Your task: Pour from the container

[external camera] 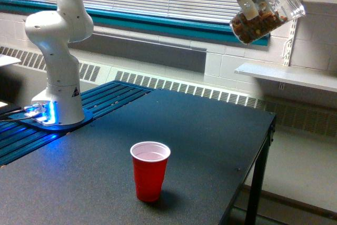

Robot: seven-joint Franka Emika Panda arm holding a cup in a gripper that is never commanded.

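The container [267,14] is a clear plastic cup held high at the top of the exterior view's right, tilted with its mouth up and to the right. Brown nut-like pieces lie heaped in its lower end. My gripper [251,5] is shut on the container, one finger visible against its wall. A red cup [150,170] with a white inside stands upright on the dark table, well below the container and off to its left. No pieces are falling.
The dark table [210,146] ends at an edge on the exterior view's right, with floor beyond. The arm's white base [57,77] stands at the left on a blue-lit mount. A white shelf [287,75] juts from the wall below the container.
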